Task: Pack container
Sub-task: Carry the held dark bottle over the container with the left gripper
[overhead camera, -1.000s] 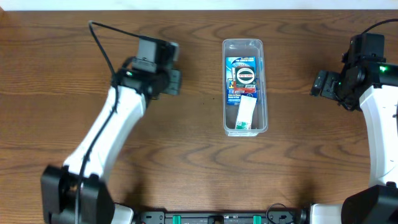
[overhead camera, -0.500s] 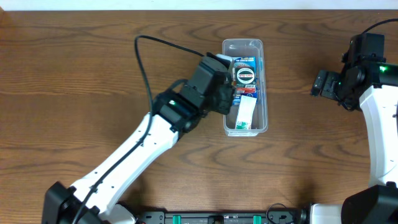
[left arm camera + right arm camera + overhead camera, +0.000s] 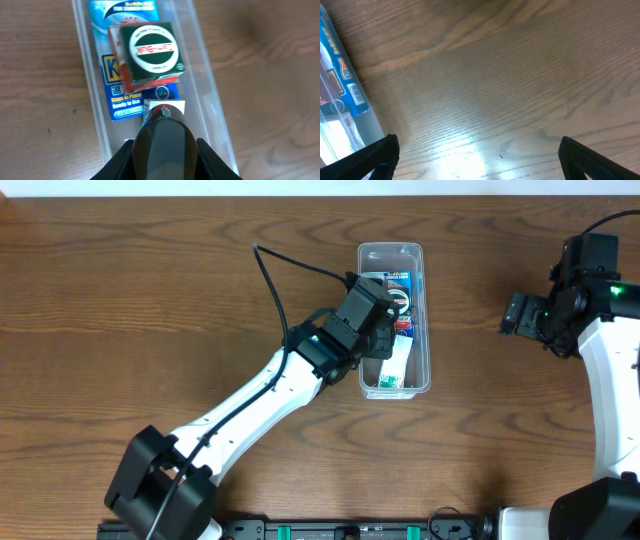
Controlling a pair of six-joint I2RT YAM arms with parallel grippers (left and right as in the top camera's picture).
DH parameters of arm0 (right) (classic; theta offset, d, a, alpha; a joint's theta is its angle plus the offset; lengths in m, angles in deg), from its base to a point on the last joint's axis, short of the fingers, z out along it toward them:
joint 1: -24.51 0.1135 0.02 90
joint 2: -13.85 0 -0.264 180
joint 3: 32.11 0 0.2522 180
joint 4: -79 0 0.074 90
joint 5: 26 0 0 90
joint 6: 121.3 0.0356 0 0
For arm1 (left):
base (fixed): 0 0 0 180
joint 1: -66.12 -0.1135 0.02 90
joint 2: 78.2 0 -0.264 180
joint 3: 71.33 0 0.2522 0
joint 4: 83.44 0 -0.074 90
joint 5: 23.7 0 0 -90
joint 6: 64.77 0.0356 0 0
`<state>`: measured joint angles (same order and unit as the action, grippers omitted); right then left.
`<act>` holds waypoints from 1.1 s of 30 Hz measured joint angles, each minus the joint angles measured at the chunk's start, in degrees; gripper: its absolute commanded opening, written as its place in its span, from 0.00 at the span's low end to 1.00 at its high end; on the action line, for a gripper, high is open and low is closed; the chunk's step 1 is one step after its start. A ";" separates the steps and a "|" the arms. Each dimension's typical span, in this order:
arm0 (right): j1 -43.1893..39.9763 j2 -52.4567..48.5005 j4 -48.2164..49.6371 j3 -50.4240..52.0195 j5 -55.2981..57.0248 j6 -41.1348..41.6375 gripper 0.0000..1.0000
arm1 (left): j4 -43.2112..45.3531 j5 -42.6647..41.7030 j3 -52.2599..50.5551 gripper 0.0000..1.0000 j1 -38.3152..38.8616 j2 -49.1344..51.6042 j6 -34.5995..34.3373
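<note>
1. Since a second ago the left gripper [image 3: 378, 320] has swung from just left of the container to hang over it. The right gripper [image 3: 515, 313] has not shifted.
2. Overhead: the container lies at centre, its long axis running near to far. A white-and-green box [image 3: 395, 367] sits at its near end. The left arm covers most of the other contents.
3. Left wrist: the gripper [image 3: 164, 162] is clenched on a dark glossy item [image 3: 162, 142], with a finger hugging each side. It looks down the container [image 3: 209, 95], where a green-and-red box [image 3: 152, 52] lies on a flat blue card pack [image 3: 112, 90]. Held along the trough, the item should clear both walls.
4. Right wrist: the gripper [image 3: 479, 155] is released, its tips spread wide over bare wood and holding nothing. The container [image 3: 340, 125] shows only at the left edge. This arm seems parked clear of the work.
</note>
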<state>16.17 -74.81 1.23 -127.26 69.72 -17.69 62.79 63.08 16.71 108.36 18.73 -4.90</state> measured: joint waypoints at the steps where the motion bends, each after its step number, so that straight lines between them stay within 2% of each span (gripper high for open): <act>1: 0.00 0.00 0.00 0.00 0.00 0.00 0.99 | 0.02 0.26 0.00 0.29 -0.02 0.37 -0.33; 13: 0.00 0.00 0.00 0.00 0.00 0.00 0.99 | -0.35 1.90 0.00 0.29 0.66 4.61 -1.81; 33: 0.00 0.00 0.00 0.00 0.00 0.00 0.99 | -0.96 1.97 0.00 0.31 0.94 4.98 -2.60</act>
<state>16.17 -74.81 1.23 -127.26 69.72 -17.69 61.83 65.04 16.71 109.30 23.71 -7.50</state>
